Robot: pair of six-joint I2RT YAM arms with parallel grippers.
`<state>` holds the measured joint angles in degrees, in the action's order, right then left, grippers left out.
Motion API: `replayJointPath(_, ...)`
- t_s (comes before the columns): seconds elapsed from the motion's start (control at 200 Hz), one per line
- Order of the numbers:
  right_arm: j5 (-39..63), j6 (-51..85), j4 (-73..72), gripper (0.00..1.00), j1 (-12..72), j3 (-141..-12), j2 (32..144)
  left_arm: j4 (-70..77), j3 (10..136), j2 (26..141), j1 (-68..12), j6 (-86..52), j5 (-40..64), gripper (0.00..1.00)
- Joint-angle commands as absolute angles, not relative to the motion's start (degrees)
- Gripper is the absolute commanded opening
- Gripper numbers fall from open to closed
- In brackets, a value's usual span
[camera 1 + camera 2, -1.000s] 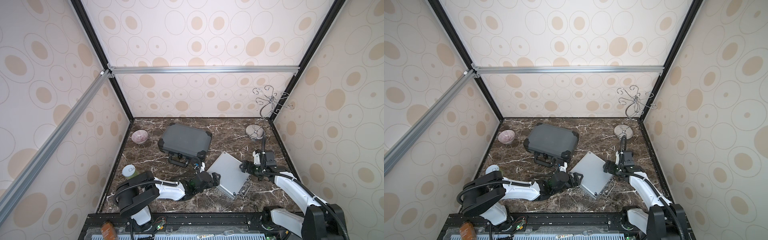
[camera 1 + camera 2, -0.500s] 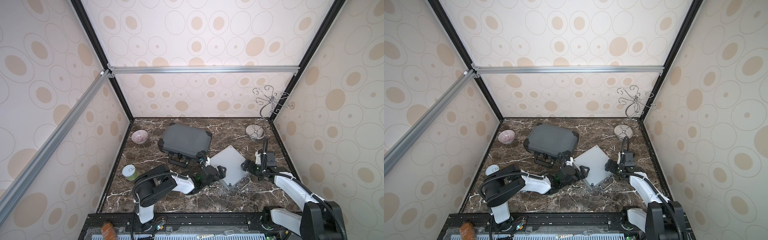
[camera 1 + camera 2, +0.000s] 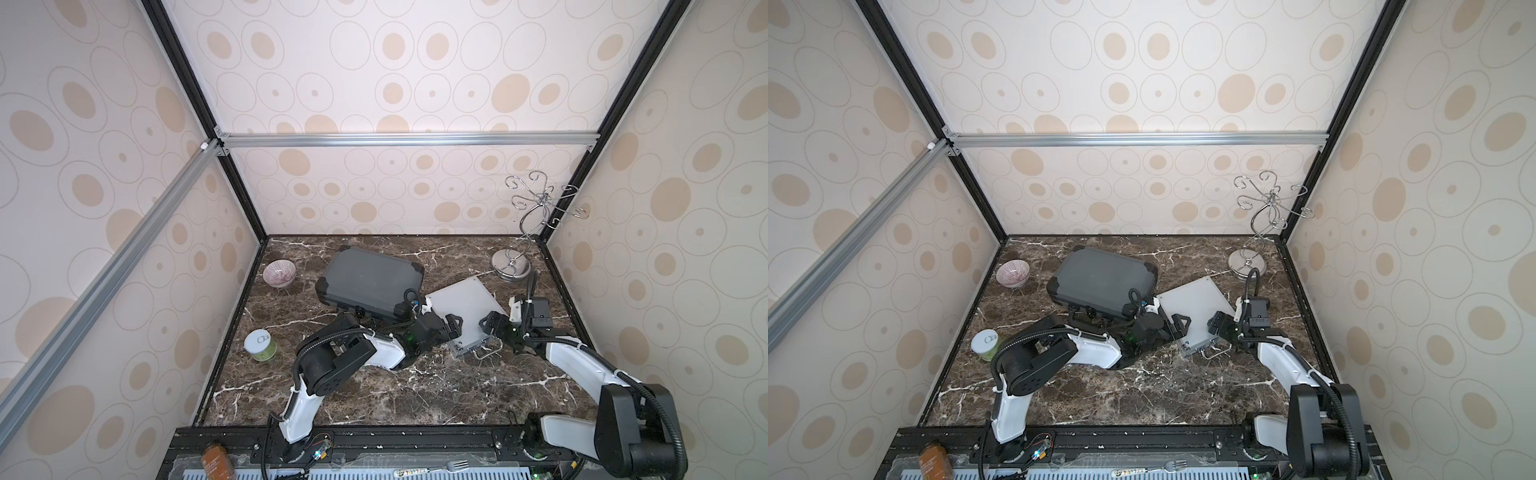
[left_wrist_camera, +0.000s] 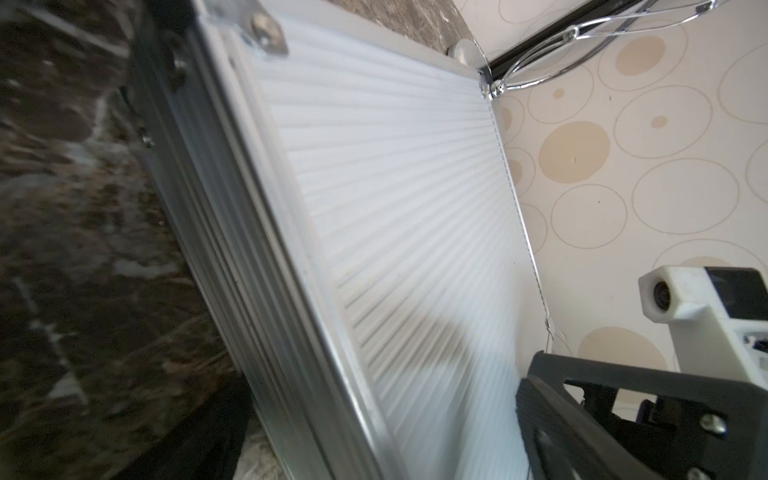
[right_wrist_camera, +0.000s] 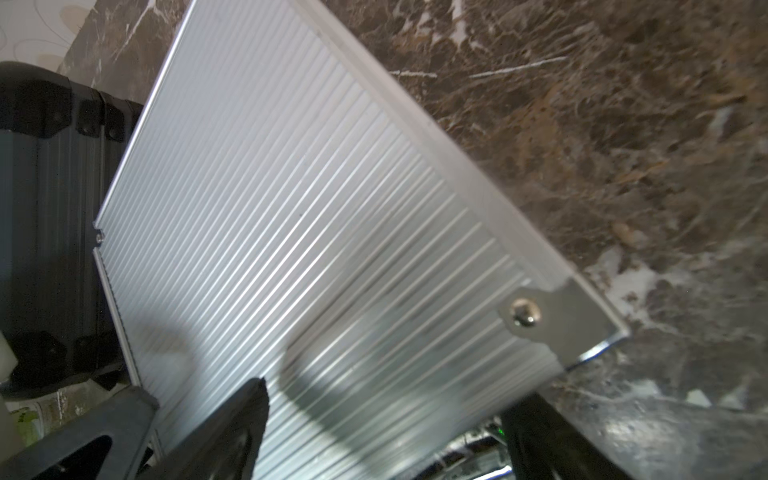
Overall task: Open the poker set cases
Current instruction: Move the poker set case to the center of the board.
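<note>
The larger dark grey case [image 3: 370, 282] [image 3: 1100, 278] lies shut at the back middle of the marble table, with its black handle towards the front. The ribbed silver case [image 3: 461, 307] [image 3: 1196, 307] lies to its right, its wire handle at the front. My left gripper [image 3: 451, 330] [image 4: 374, 415] is open and straddles the silver case's left edge, one finger [image 4: 582, 415] over the top panel. My right gripper [image 3: 490, 326] [image 5: 390, 399] is open over the case's front right corner. I cannot tell whether the lid has parted from the base.
A pink bowl [image 3: 279, 273] sits at the back left and a green jar with a white lid [image 3: 259, 344] near the left wall. A wire stand on a round metal base [image 3: 511, 266] occupies the back right corner. Patterned walls close in three sides.
The silver case has turned and shifted towards the back, and its top panel looks brighter. My left gripper moved back and to the right with it. The right gripper barely moved.
</note>
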<state>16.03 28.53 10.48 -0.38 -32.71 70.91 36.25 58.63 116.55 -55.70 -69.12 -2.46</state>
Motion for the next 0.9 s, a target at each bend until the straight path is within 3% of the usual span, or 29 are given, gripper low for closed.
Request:
replayJointPath(0.0, 18.28, 29.4, 11.31, 0.9, -2.49, -31.96, 69.74, 39.07, 62.85, 117.45, -54.66, -67.27, -0.11, 1.0)
replayJointPath(0.33, 17.22, 29.5, 14.57, 0.91, -5.2, -26.92, 60.48, 36.66, 62.91, 115.0, -51.74, -62.86, -1.32, 1.0)
replayJointPath(0.625, 20.79, 31.94, 12.04, 0.84, -8.85, -21.56, 57.65, 37.23, 59.58, 112.39, -51.94, -62.87, -0.78, 1.0)
replayJointPath(0.895, 23.32, 34.71, 7.29, 0.84, -10.34, -18.11, 57.63, 35.66, 60.9, 113.72, -52.21, -63.2, 1.09, 1.0)
